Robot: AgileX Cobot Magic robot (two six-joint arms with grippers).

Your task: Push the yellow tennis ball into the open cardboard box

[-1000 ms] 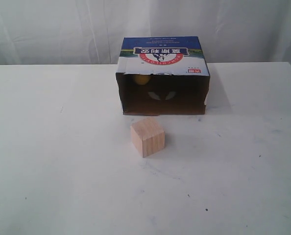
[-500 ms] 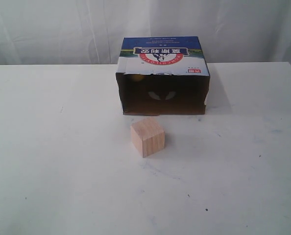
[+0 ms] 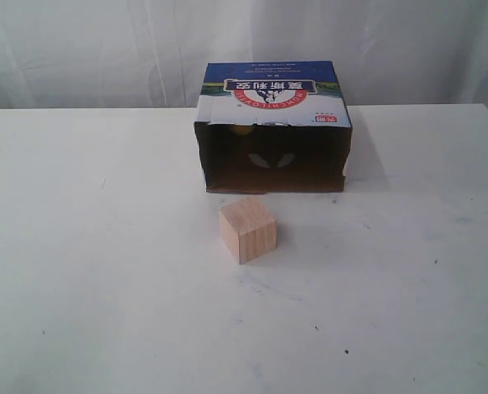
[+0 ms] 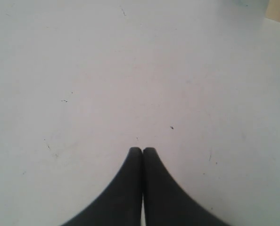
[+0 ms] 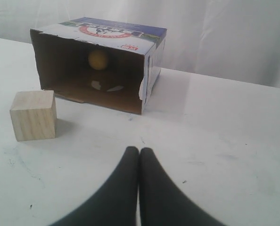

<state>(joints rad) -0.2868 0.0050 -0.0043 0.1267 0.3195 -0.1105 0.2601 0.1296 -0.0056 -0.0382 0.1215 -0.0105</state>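
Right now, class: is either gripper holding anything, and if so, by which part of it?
Nothing is held. The left gripper and the right gripper are both shut with nothing between their fingers. The ball lies inside the box, untouched.

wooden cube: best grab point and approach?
Probably from above, closing on two opposite side faces of the wooden cube, mid-height. It sits flat, free on all sides, turned corner-on to the exterior camera, so yaw the right claw to match.
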